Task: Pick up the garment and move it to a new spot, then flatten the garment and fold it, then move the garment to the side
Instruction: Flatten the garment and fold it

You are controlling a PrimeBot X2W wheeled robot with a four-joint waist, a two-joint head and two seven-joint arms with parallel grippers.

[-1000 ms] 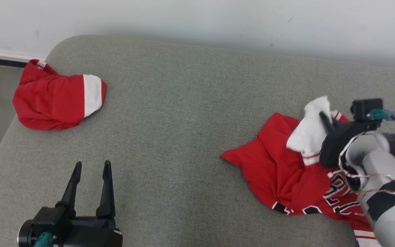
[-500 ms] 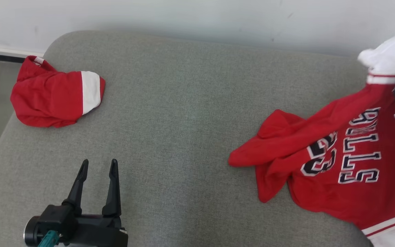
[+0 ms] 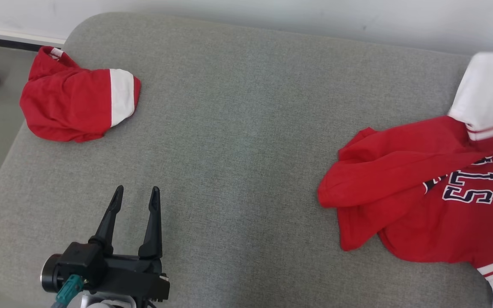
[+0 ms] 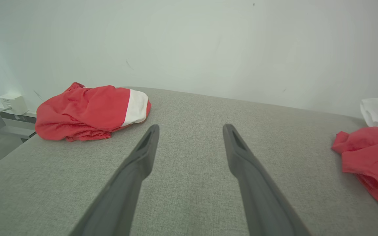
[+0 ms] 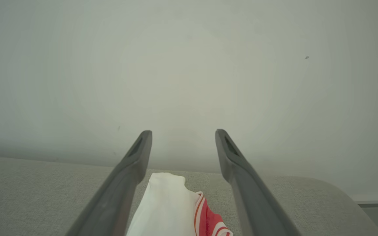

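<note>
Red jersey (image 3: 422,192) lies rumpled at the right edge of the grey cushion (image 3: 238,128); right gripper (image 5: 183,132) gapes wide above its white sleeve (image 5: 166,203), holding nothing; left gripper (image 3: 137,188) wide, idle, front-left. Risk: tugging 1 sleeve could drag the bunch off that edge

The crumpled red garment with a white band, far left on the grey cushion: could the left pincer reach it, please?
Probably yes: the red white-banded garment lies ahead-left of the open left pincer, with only grey fabric cushion between them.
</note>
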